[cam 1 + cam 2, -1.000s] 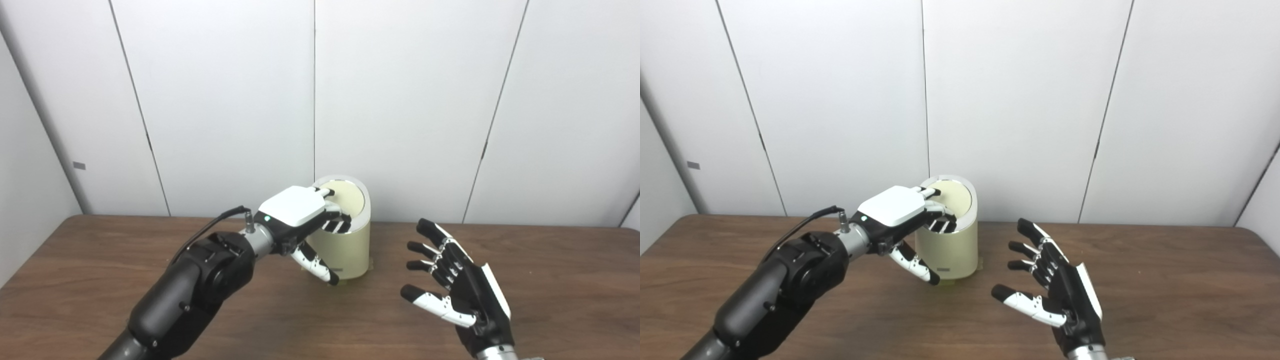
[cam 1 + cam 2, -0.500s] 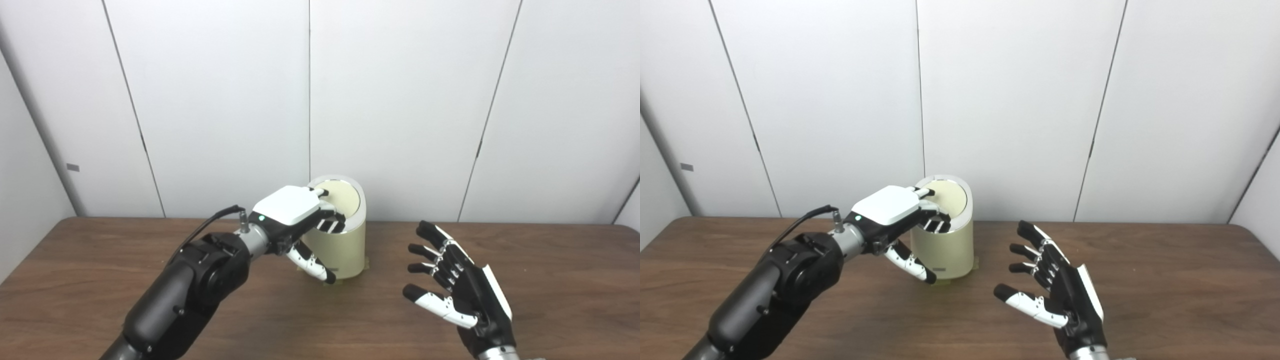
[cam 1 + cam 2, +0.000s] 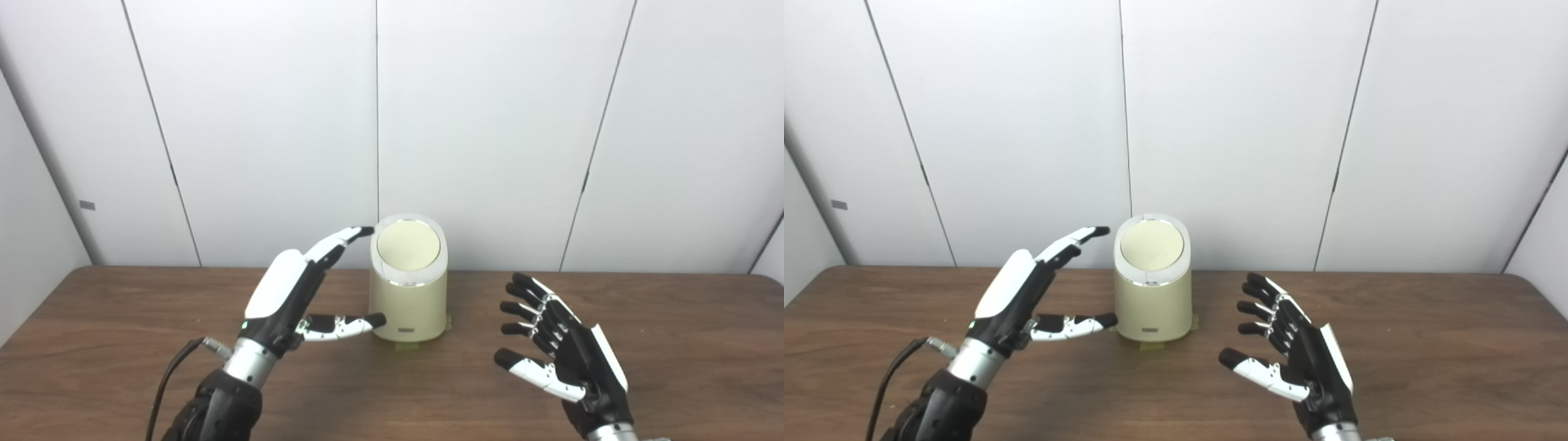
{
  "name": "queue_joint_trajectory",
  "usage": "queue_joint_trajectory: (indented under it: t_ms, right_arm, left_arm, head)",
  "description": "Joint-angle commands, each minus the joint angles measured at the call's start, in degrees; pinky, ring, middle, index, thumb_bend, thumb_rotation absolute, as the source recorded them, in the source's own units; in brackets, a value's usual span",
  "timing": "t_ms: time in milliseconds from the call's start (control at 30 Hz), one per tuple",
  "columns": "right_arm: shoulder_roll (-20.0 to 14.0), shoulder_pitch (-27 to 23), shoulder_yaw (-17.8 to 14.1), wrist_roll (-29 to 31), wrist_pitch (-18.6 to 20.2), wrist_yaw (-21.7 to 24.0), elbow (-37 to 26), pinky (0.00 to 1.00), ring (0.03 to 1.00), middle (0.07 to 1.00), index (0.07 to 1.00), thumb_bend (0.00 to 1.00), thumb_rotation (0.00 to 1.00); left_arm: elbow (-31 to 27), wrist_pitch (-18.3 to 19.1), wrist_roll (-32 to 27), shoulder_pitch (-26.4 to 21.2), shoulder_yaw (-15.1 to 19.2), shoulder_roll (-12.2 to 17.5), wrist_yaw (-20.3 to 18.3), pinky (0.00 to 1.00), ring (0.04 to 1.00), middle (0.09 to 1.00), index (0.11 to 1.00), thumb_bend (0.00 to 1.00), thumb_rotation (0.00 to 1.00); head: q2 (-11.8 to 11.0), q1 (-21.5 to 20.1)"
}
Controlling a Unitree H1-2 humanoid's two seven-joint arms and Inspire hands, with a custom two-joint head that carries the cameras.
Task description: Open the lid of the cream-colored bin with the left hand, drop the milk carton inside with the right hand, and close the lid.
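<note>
The cream-colored bin (image 3: 408, 294) stands at the back middle of the wooden table (image 3: 122, 367), its round lid (image 3: 408, 246) shut flat on top. My left hand (image 3: 288, 294) is open just left of the bin, fingers stretched toward the lid's rim and thumb pointing at the bin's lower side, holding nothing. My right hand (image 3: 560, 352) is open to the right of the bin, palm turned inward, fingers spread and empty. No milk carton shows in either view.
White wall panels (image 3: 490, 122) rise close behind the bin. A small yellowish tab (image 3: 404, 346) sticks out under the bin's front. A black cable (image 3: 168, 380) runs from my left wrist.
My left hand came off the lid, pulled back to the left and higher, still open. The lid now lies shut. The right hand has barely moved.
</note>
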Motion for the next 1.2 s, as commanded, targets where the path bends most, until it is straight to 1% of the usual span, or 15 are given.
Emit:
queue_joint_trajectory:
  t_ms: [0,67,100,167,200,267,400,467,533,600,667,767,867,1033,1167]
  right_arm:
    - [0.0,-1.5,-0.2,0.6,-1.3,0.1,-1.4,0.66,0.786,0.846,0.835,0.74,0.33]
    - [-0.2,-1.5,-0.1,0.6,-1.3,0.2,-1.3,0.66,0.785,0.85,0.837,0.74,0.32]
    - [-0.3,-1.5,-0.1,0.7,-1.4,0.3,-1.2,0.66,0.785,0.854,0.837,0.73,0.32]
    - [-0.4,-1.4,-0.2,0.9,-1.9,0.5,-0.9,0.66,0.785,0.858,0.837,0.73,0.32]
    - [-0.5,-1.4,-0.2,1.0,-2.0,0.6,-0.8,0.66,0.785,0.862,0.838,0.73,0.31]
    - [-0.4,-1.2,-0.3,1.2,-1.8,0.6,-0.9,0.66,0.782,0.864,0.835,0.74,0.3]
    - [-0.6,-0.9,-0.4,1.1,-2.1,0.5,-0.4,0.66,0.778,0.858,0.84,0.74,0.29]
    - [-0.4,-1.1,-0.5,2.1,-1.7,0.8,-0.2,0.65,0.785,0.857,0.841,0.75,0.3]
    - [-0.4,-1.2,-0.5,2.5,-1.8,0.9,0.0,0.65,0.783,0.856,0.84,0.76,0.29]
    - [-0.5,-1.3,-0.5,2.3,-2.0,0.8,0.2,0.65,0.784,0.857,0.842,0.75,0.28]
    - [-0.7,-1.3,-0.5,1.9,-1.7,0.7,0.1,0.66,0.782,0.862,0.84,0.75,0.27]
    - [-0.7,-1.2,-0.4,1.6,-1.5,0.6,-0.2,0.67,0.783,0.866,0.842,0.76,0.26]
    - [-0.7,-1.1,-0.2,1.2,-1.8,0.6,-0.3,0.68,0.786,0.864,0.85,0.76,0.24]
    - [-1.0,-1.0,-0.1,0.9,-2.0,0.8,-0.4,0.69,0.792,0.876,0.862,0.75,0.25]
    - [-0.9,-1.1,-0.1,1.2,-1.9,0.8,-0.3,0.69,0.795,0.877,0.858,0.75,0.24]
  left_arm:
    - [-2.1,0.3,-5.8,1.4,1.6,-1.3,1.1,0.79,0.882,0.902,0.897,0.7,0.26]
    - [-2.0,0.5,-10.6,3.6,2.9,-2.2,0.8,0.75,0.853,0.893,0.898,0.7,0.25]
    - [-1.9,0.7,-12.5,4.5,3.3,-2.6,0.7,0.75,0.832,0.866,0.892,0.7,0.25]
    - [-1.8,0.7,-15.3,6.3,4.2,-3.1,0.8,0.74,0.817,0.844,0.881,0.7,0.26]
    - [-1.5,0.5,-16.3,7.1,4.5,-3.3,0.9,0.74,0.807,0.83,0.871,0.7,0.27]
    - [-1.1,0.4,-18.8,8.2,5.2,-3.6,0.9,0.7,0.771,0.802,0.851,0.7,0.28]
    - [-0.6,0.8,-22.0,8.8,5.6,-3.1,0.0,0.59,0.677,0.736,0.794,0.66,0.24]
    - [-0.8,1.5,-23.0,8.9,5.7,-2.9,-0.1,0.55,0.652,0.712,0.765,0.66,0.25]
    - [-0.9,2.7,-23.7,8.9,5.7,-3.0,-0.1,0.54,0.661,0.717,0.756,0.67,0.27]
    - [-0.6,2.9,-24.9,8.8,5.7,-2.9,-0.5,0.55,0.688,0.741,0.768,0.66,0.28]
    - [-0.2,2.5,-25.7,8.6,5.7,-2.9,-0.7,0.55,0.702,0.758,0.778,0.65,0.25]
    - [-0.4,2.8,-25.7,8.5,5.6,-2.8,-0.8,0.56,0.711,0.766,0.788,0.65,0.25]
    - [-0.8,3.5,-25.7,8.5,5.5,-2.8,-0.9,0.57,0.725,0.779,0.798,0.68,0.28]
    - [-1.0,4.0,-25.5,8.4,5.3,-3.1,-0.8,0.6,0.742,0.794,0.809,0.71,0.29]
    - [-1.2,4.0,-25.5,8.3,5.2,-3.1,-0.9,0.61,0.747,0.8,0.815,0.68,0.27]
  head:
    - [0.1,0.0]
    - [0.3,-0.2]
    - [0.3,-0.3]
    - [0.3,-0.5]
    - [0.5,-0.5]
    - [0.6,-0.2]
    - [0.8,0.4]
    - [0.8,0.2]
    - [0.7,-0.1]
    - [0.6,-0.4]
    - [0.6,-0.8]
    - [0.7,-0.9]
    - [0.7,-0.8]
    - [0.7,-0.6]
    - [0.8,-0.6]
